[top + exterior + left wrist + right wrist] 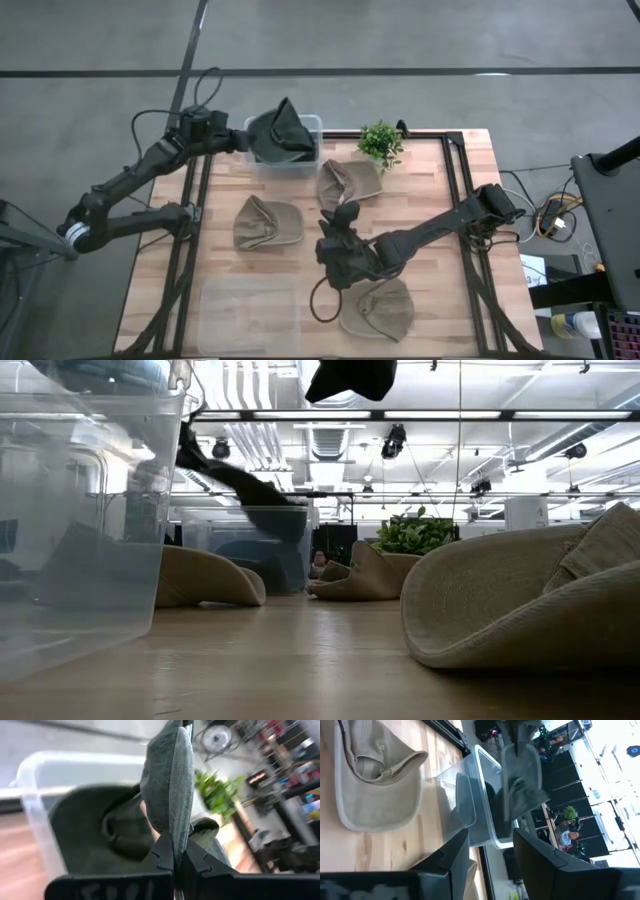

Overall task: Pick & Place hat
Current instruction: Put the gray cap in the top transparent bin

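Note:
My left gripper [245,140] is at the table's far left, shut on a dark green hat [283,132] over a clear bin [312,124]. The hat also shows in the left wrist view [165,785] and the low view [245,488]. My right gripper [341,216] is open and empty above the table's middle, and its fingers [455,855] point toward the far bin. Three tan hats lie brim-down on the table: one at mid-left [265,222], one toward the far side [348,182], one near the front [380,308]. My left gripper pinches a thin flat edge of the dark green hat [179,827] between its two shut fingers, coming level from the table's left. The hat's crown [120,830] is spread over the clear bin. I cannot tell whether it touches the bin's floor.
A second clear bin [250,315] stands at the front left and fills the left of the low view [80,510]. A small green plant [380,142] stands at the far edge, right of the far bin. Bare wood lies at the table's right.

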